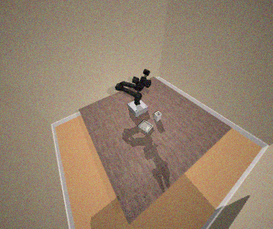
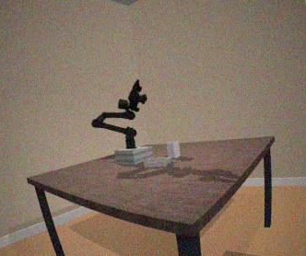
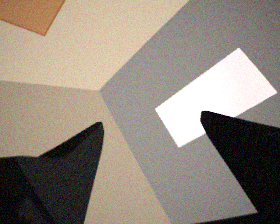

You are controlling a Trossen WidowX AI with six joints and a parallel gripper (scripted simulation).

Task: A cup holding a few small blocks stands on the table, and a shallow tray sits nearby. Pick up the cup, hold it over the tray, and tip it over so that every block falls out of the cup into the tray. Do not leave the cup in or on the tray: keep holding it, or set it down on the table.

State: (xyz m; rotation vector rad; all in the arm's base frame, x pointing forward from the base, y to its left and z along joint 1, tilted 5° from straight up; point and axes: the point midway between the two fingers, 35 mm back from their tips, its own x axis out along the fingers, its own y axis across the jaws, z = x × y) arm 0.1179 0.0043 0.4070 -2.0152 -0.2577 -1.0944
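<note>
Gripper (image 1: pixel 146 72) (image 2: pixel 137 84) (image 3: pixel 152 121) fingers spread wide and empty, we're aiming to descend gently beside the white square cup (image 1: pixel 159 118) (image 2: pixel 173 150), centering before squeezing, keeping it upright so blocks don't spill.

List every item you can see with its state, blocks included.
Gripper: open, raised, pointing up.
Arm: folded back.
Cup: upright on the table.
Tray: on the table, open side up.
Blocks: can't be made out.
Bright panel: lit.
</note>
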